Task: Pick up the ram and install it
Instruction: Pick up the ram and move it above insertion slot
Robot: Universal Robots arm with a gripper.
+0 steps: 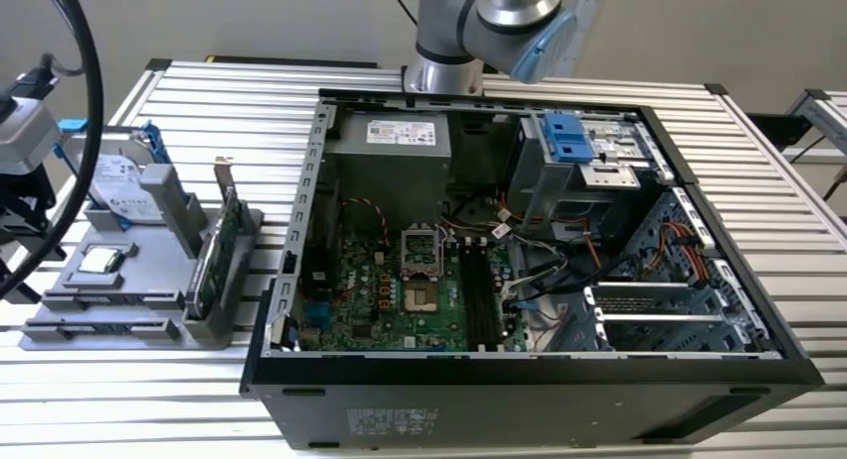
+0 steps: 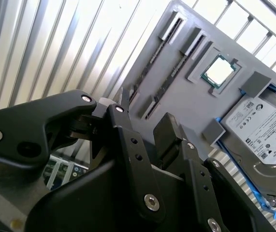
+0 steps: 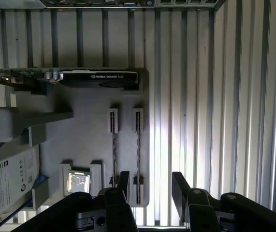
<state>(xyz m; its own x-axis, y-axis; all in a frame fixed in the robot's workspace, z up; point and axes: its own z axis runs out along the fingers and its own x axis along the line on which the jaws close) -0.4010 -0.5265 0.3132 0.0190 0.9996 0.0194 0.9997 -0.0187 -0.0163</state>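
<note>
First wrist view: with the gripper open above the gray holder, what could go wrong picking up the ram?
1. The ram stands edge-on in one of two close, parallel slots of the gray holder. The open gripper is off-centre over it, so a finger may strike the stick's edge or the neighbouring slot.
2. The processor chip lies right beside the slots, and a descending finger could knock it.

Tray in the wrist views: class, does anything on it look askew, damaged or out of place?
Nothing stands out. On the tray, the hard drive, chip and card each sit in their holders, with no visible damage; the open gripper hangs above the tray.
</note>
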